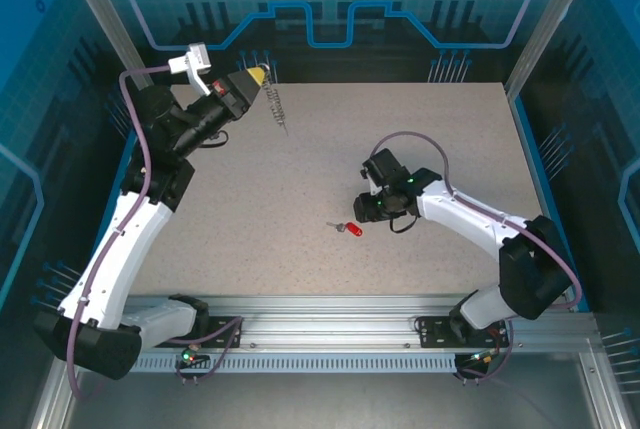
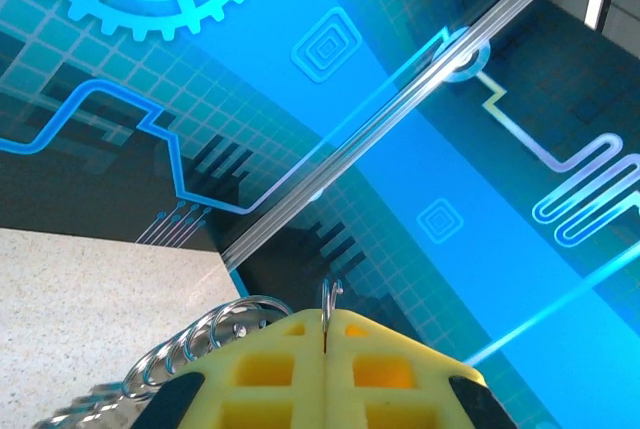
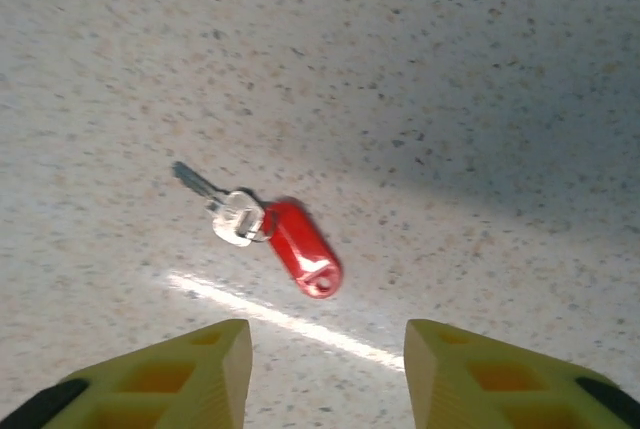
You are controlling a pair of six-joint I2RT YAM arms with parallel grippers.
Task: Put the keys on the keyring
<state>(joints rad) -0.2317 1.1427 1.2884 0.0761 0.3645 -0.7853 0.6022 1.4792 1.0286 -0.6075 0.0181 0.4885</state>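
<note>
The aluminium rail point(image 1: 330, 334) at the near edge of the worktop point(image 1: 450, 149) is being shown nearest the overhead camera, with both arms bolted to it.

Beyond it, towards the middle of the speckled worktop, the key point(image 1: 343, 226) is being shown lying flat and untouched. In the right wrist view the key point(image 3: 238, 217) is being seen with a silvery head and a short dark blade. It is joined by a small ring to a red plastic tag point(image 3: 305, 249).

The right gripper point(image 3: 327, 344) is being held just beside the key, on its far right side. Its yellow fingers point(image 3: 190, 374) are being kept apart, with nothing between them, and the key is lying just ahead of the tips.

Farthest off, near the far left corner, the left gripper point(image 1: 258, 76) is being held raised and closed. The keyring point(image 1: 278, 109) is being gripped at its tip and is hanging down from it. Whether the lower end is touching the worktop cannot be told. In the left wrist view one thin wire ring is being pinched between the closed yellow fingers point(image 2: 390, 369). The other silvery rings of the keyring point(image 2: 215, 334) are being fanned out to their left.
</note>
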